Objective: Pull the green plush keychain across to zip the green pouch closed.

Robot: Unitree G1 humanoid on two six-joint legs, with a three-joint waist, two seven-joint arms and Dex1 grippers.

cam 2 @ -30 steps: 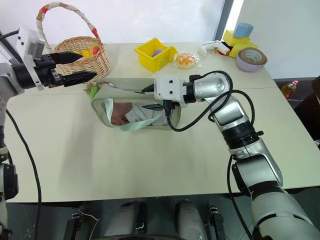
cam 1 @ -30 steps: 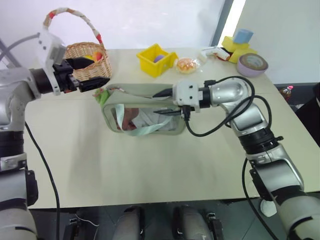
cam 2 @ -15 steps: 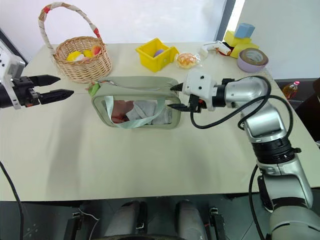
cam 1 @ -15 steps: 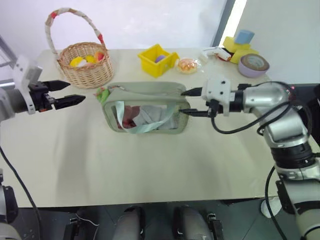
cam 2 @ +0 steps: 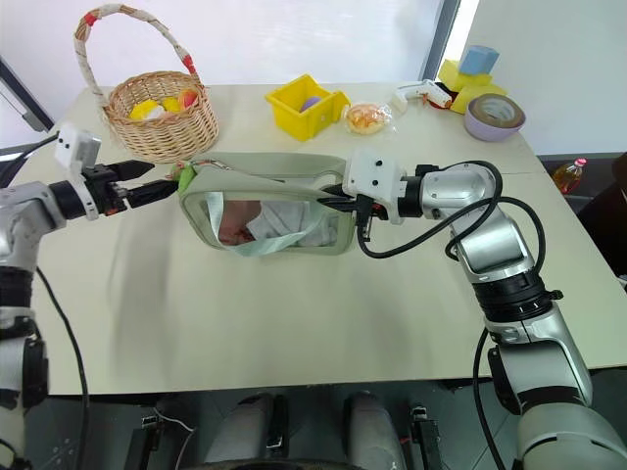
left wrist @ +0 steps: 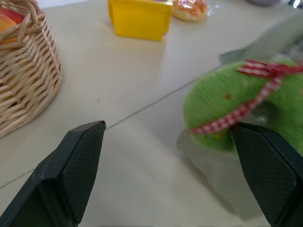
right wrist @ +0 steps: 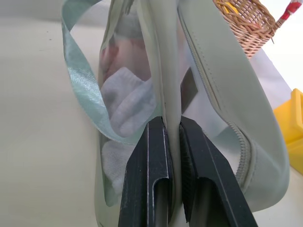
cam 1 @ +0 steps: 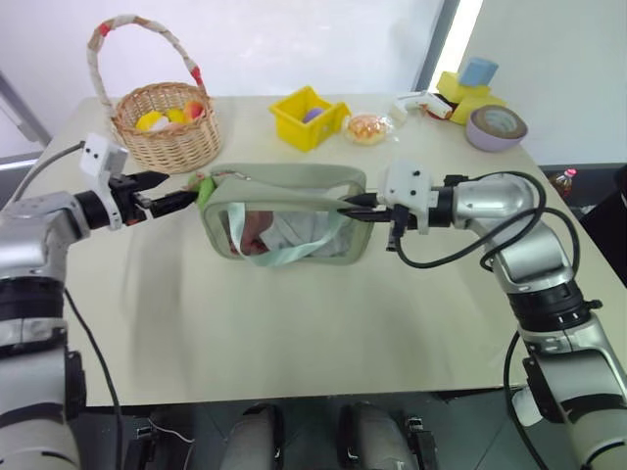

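- The green pouch (cam 1: 286, 221) lies near the middle of the table (cam 1: 294, 323), its long axis running left to right across the robot's front, pale strap draped over its clear near side.
- The zip edge gapes along the top; the pouch is not yet closed.
- The green plush keychain (cam 1: 203, 186) sits at the pouch's left end, tied with a red checked ribbon.
- The right gripper (right wrist: 171, 142) is clamped on the fabric edge at the pouch's right end, fingers pressed together with only the cloth between them, pointing leftward along the pouch.
- The left gripper (left wrist: 165, 156) stands wide apart and holds nothing; its fingertips flank the keychain, one just beside it.
- A wicker basket (cam 1: 168, 127) and a yellow bin (cam 1: 309, 116) stand behind the pouch, apart from it.
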